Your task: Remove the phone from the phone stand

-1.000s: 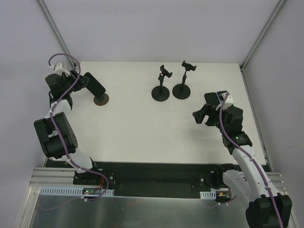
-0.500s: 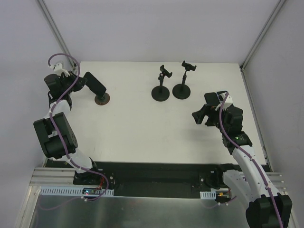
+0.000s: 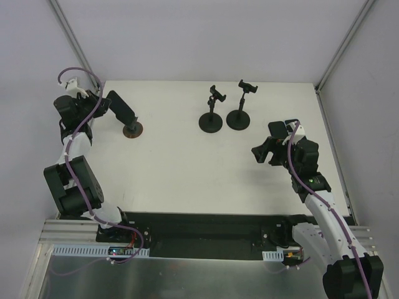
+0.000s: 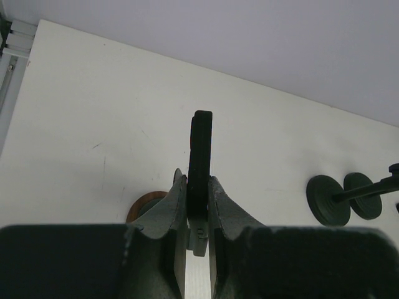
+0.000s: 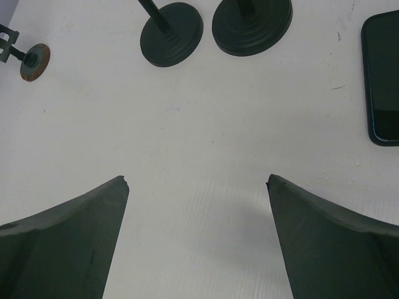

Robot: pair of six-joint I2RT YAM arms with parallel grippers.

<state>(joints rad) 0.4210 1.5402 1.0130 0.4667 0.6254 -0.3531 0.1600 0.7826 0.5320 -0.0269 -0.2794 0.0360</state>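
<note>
The black phone (image 3: 121, 107) stands tilted over the phone stand, whose rusty round base (image 3: 131, 129) sits at the table's far left. My left gripper (image 3: 106, 104) is shut on the phone from the left. In the left wrist view the phone (image 4: 200, 146) shows edge-on, pinched between both fingers of the left gripper (image 4: 198, 182). The stand's grey clamp (image 4: 198, 235) sits right under the phone and the base (image 4: 144, 204) lies below left. My right gripper (image 3: 264, 152) hangs open over the right side of the table, its fingers (image 5: 93, 230) wide apart with nothing between them.
Two empty black stands (image 3: 211, 121) (image 3: 239, 118) stand at the back middle; their bases (image 5: 171, 34) (image 5: 251, 23) show in the right wrist view. Another dark phone (image 5: 381, 78) lies flat on the table at that view's right edge. The table's left edge (image 4: 12, 93) is close to the left gripper.
The left gripper's fingers have closed onto the phone. The left arm and the phone have risen slightly. The right arm has not moved.
</note>
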